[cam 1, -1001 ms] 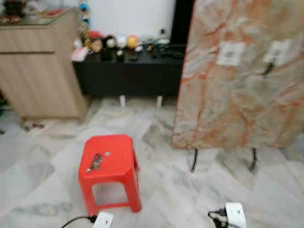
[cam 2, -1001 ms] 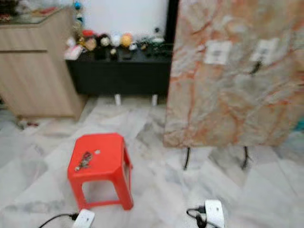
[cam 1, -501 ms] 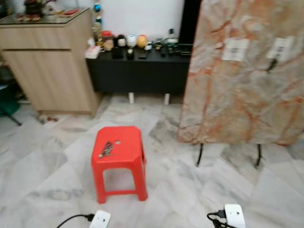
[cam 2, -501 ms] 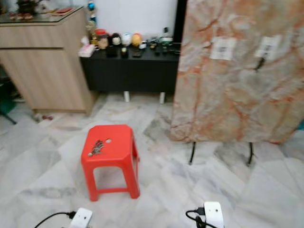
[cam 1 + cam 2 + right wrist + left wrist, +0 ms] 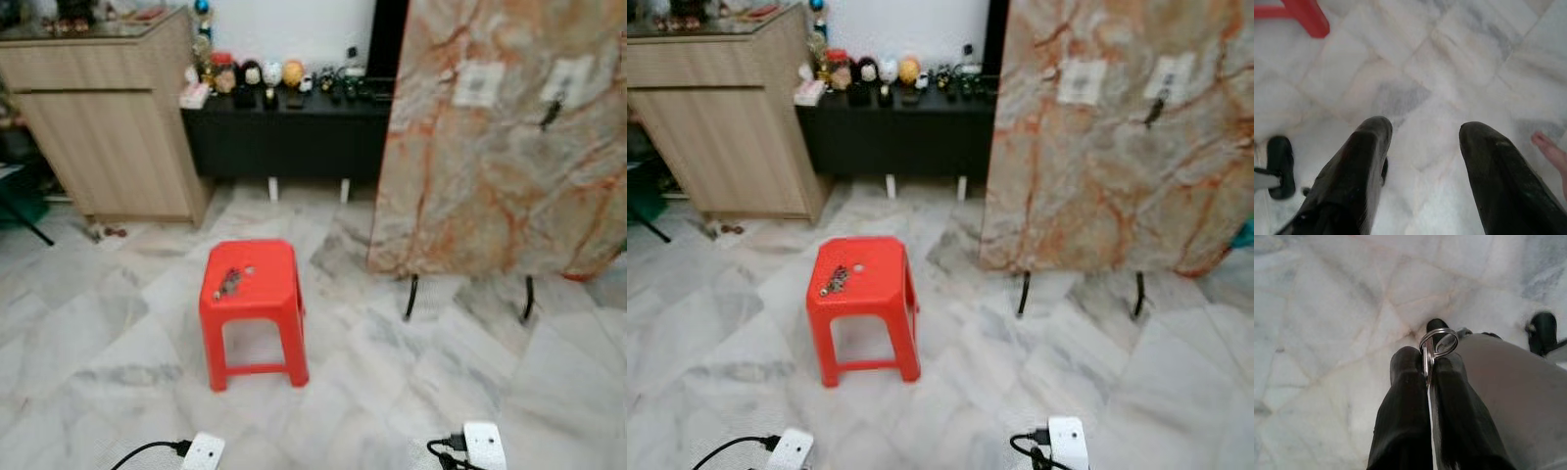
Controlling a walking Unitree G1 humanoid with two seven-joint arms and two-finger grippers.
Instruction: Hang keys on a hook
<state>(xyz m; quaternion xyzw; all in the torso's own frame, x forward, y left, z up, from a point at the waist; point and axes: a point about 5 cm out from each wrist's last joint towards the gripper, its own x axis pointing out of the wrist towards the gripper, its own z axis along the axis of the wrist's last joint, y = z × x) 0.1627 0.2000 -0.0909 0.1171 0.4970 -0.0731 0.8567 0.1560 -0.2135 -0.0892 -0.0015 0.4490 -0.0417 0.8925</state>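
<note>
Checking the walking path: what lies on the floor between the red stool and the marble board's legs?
In the left eye view, bare marble floor runs from the red stool to the board's black legs; nothing lies between.

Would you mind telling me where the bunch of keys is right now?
The bunch of keys lies on top of the red plastic stool, near its left edge, on the marble floor left of the marble-patterned board.
</note>
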